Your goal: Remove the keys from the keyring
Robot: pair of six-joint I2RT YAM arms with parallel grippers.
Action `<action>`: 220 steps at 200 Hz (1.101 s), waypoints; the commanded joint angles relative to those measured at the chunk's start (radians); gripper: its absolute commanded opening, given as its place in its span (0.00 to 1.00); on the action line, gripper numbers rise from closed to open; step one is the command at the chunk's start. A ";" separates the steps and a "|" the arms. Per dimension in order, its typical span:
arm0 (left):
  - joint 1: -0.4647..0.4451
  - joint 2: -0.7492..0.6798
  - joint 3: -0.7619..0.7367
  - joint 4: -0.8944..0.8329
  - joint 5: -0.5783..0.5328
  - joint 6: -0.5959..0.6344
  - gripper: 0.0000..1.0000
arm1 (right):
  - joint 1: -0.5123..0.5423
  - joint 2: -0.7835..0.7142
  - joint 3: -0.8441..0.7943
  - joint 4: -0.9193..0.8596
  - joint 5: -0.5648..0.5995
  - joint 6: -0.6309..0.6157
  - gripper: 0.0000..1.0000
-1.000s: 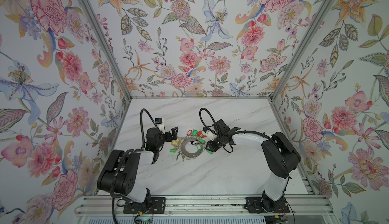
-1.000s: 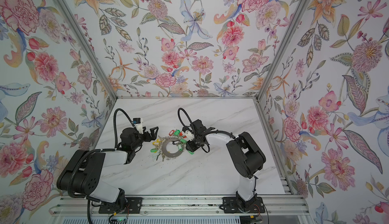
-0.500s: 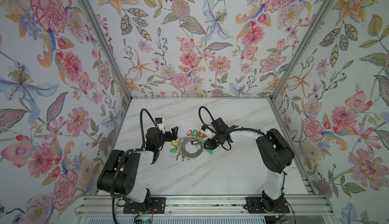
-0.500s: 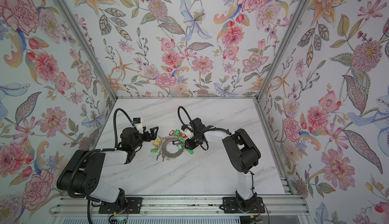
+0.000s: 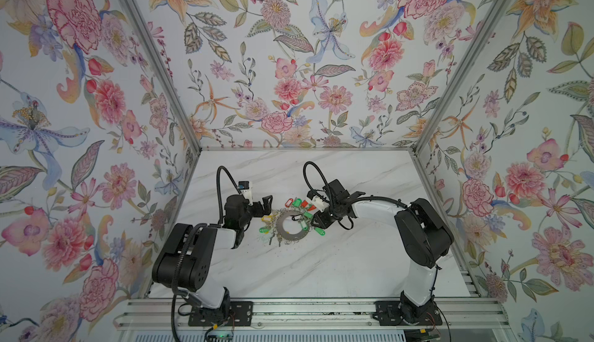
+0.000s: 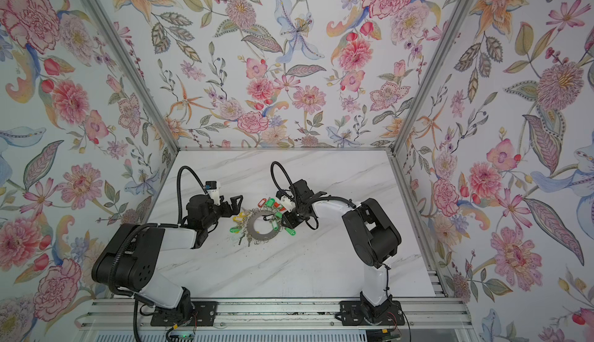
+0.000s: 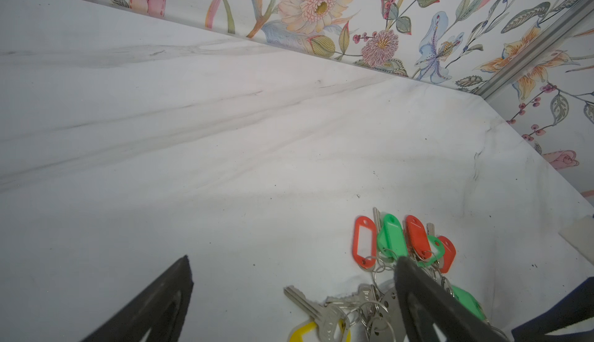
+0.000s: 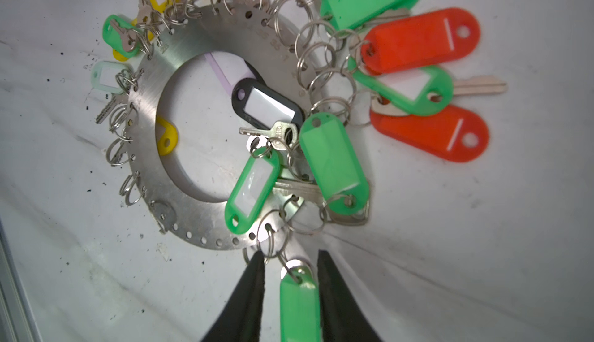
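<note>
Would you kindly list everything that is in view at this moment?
keyring: one, grey metal disc, flat at mid-table.
keys: many, silvery, on small split rings round the keyring's rim.
green tags: at least six, spread around the keyring.
red tags: at least three, at its far side.
yellow tags: several, mostly towards the left arm.
black tag: one, over the central hole.
table: one, white marble.
walls: three, floral.
left hand: one, black, open, at the keyring's left edge.
right hand: one, black, straddling one of the green tags, not clamped.
</note>
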 commanded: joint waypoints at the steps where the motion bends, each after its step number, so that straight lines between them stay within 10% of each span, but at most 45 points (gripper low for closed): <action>1: -0.006 -0.013 0.013 0.009 0.011 0.006 0.99 | 0.007 0.010 -0.008 -0.005 -0.021 -0.003 0.29; 220: -0.005 -0.012 0.012 0.015 0.022 0.007 0.99 | 0.021 0.011 -0.037 -0.030 0.027 -0.034 0.20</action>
